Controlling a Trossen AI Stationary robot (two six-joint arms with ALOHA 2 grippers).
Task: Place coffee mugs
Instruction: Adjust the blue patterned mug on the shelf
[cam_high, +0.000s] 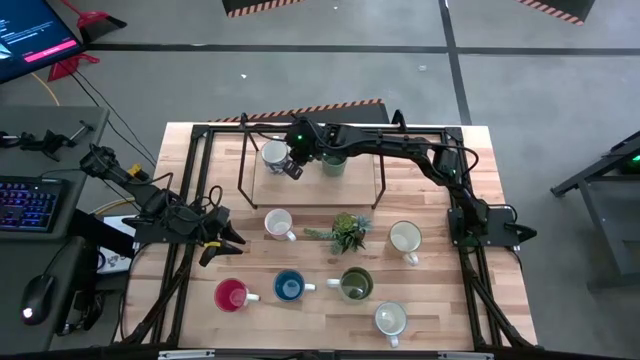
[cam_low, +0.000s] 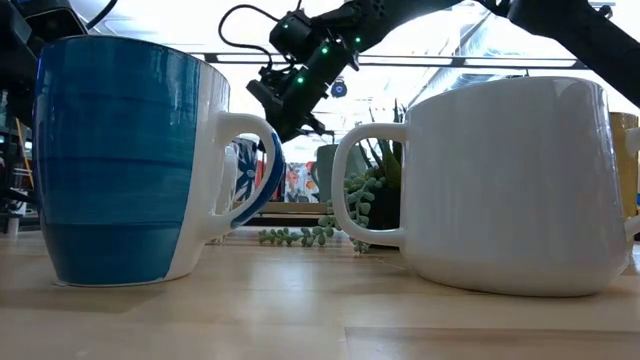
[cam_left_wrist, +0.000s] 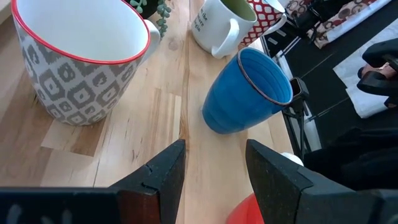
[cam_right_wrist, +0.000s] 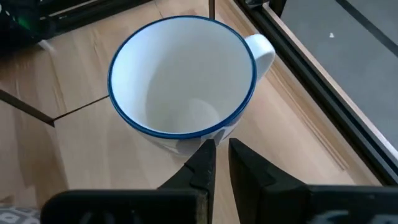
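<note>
Right gripper (cam_high: 292, 166) is reached across to the raised shelf (cam_high: 365, 176) at the far side of the table, right beside the blue-rimmed white mug (cam_high: 274, 154) standing there; a teal green mug (cam_high: 333, 162) sits on the same shelf just beside it. In the right wrist view the fingers are nearly closed with only a thin slit between them, tips at the near wall of the blue-rimmed white mug (cam_right_wrist: 181, 84), and nothing sits in the slit; whether the tips touch the wall can't be told. Left gripper (cam_high: 222, 246) waits raised at the left side of the table, fingers parted and empty, pointing at the grey patterned mug (cam_left_wrist: 78, 59) and the blue mug (cam_left_wrist: 245, 90). On the tabletop (cam_high: 440, 310): the red mug (cam_high: 231, 295), the blue mug, the olive green mug (cam_high: 356, 284), 2 white mugs (cam_high: 405, 238) and the plant (cam_high: 346, 232). Risks, as a guess: the fingers are tight against the mug wall, so any sideways or forward move could nudge the mug toward the shelf edge or into the teal one; a tilted pull-away could catch the rim and tip it. The shelf frame bars are near the arm, so a low retreat could snag them.
</note>
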